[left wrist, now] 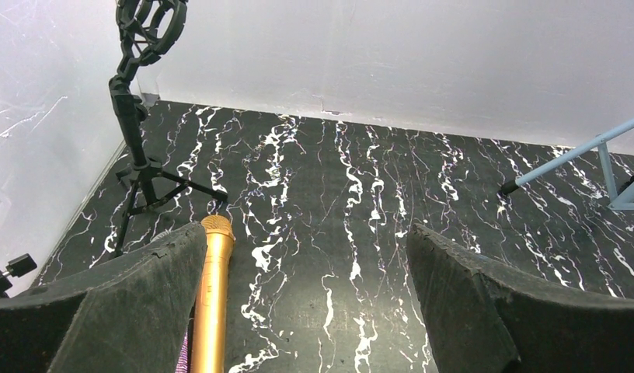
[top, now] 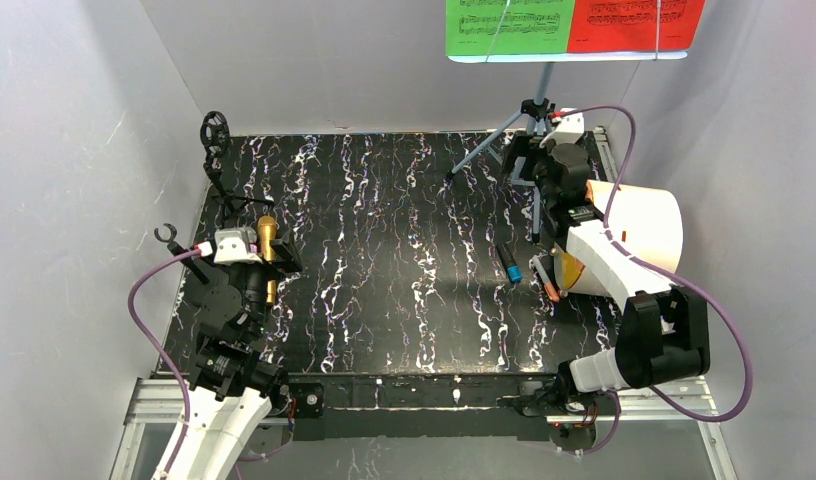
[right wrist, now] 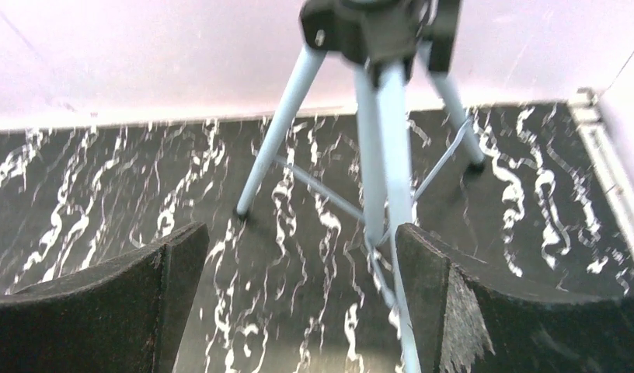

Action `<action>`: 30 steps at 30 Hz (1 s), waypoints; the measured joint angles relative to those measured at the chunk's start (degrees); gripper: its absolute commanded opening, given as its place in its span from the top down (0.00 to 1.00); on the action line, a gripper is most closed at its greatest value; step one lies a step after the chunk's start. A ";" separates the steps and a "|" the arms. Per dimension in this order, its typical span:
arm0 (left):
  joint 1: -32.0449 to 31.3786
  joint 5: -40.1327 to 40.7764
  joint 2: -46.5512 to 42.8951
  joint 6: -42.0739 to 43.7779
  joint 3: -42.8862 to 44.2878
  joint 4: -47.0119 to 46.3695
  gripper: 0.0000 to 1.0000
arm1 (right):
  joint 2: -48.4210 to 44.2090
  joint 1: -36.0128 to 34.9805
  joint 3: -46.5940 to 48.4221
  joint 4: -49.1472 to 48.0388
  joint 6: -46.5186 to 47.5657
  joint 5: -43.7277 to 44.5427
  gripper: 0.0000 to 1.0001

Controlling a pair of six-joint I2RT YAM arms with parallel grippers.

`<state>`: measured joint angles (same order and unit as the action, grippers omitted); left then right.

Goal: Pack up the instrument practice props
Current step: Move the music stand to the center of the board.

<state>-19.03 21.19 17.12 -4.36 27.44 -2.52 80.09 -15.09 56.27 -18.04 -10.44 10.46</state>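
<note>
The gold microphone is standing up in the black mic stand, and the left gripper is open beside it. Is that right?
Not quite. The gold microphone is not in the black mic stand; it lies flat on the table in front of the stand. The left wrist view shows this. The rest is right: the left gripper is open beside it.
</note>
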 measured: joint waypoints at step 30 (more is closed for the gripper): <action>-2.21 0.39 -0.72 1.40 -0.02 -0.48 0.02 | 25.70 4.48 16.72 -40.37 20.22 -1.86 0.61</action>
<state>-21.23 21.58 16.40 -2.96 27.42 -3.01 105.80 -10.61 72.99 -58.41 9.78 8.60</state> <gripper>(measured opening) 0.983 0.552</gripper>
